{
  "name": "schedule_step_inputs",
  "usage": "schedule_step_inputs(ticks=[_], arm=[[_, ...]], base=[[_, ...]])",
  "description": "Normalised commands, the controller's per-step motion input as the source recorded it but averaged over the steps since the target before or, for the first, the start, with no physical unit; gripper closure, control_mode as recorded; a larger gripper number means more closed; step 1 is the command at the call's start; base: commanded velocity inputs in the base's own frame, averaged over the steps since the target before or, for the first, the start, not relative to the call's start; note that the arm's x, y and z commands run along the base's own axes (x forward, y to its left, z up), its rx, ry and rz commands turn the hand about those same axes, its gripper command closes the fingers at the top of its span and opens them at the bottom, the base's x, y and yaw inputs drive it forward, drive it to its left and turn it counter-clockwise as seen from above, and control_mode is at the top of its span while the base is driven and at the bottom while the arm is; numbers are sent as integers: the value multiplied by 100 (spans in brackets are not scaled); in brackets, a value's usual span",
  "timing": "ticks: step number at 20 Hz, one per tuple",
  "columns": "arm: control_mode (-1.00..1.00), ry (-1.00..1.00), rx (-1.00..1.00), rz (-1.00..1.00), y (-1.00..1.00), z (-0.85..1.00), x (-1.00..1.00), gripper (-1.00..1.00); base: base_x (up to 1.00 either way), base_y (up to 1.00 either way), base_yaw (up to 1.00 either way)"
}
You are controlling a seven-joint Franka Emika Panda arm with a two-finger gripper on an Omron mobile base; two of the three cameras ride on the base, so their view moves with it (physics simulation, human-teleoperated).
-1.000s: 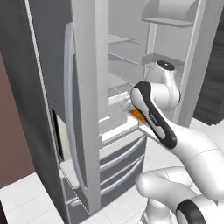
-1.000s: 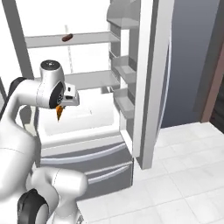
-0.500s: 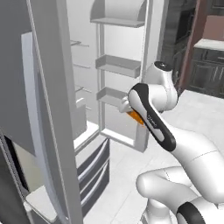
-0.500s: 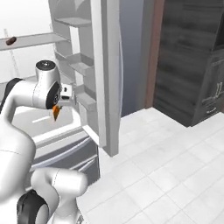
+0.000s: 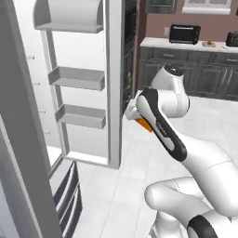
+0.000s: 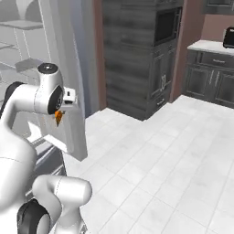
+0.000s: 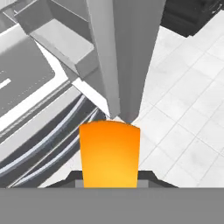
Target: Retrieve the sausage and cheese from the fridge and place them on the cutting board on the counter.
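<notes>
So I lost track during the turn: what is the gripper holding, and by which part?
The cheese, pinched at its near end; the rest sticks out past the gripper.

base turned right, fridge (image 5: 111, 93) leftward, counter (image 5: 186, 44) appeared

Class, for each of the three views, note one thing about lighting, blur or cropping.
Left base view: flat, even lighting, soft blur on the grey fridge door. Right base view: slightly soft, no glare. Hand view: orange-yellow cheese wedge glows brightly, its lower end cropped.
</notes>
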Motion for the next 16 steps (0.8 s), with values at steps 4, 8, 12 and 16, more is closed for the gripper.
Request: schedule_step_inputs(ticks=[4, 8, 12, 16], arm=[[100, 0, 0, 0, 0, 0, 0, 100], [100, 0, 0, 0, 0, 0, 0, 100], [100, 0, 0, 0, 0, 0, 0, 100], [100, 0, 0, 0, 0, 0, 0, 100]], base=[[59, -30, -57], [65, -28, -46], [68, -31, -37], [57, -25, -34]])
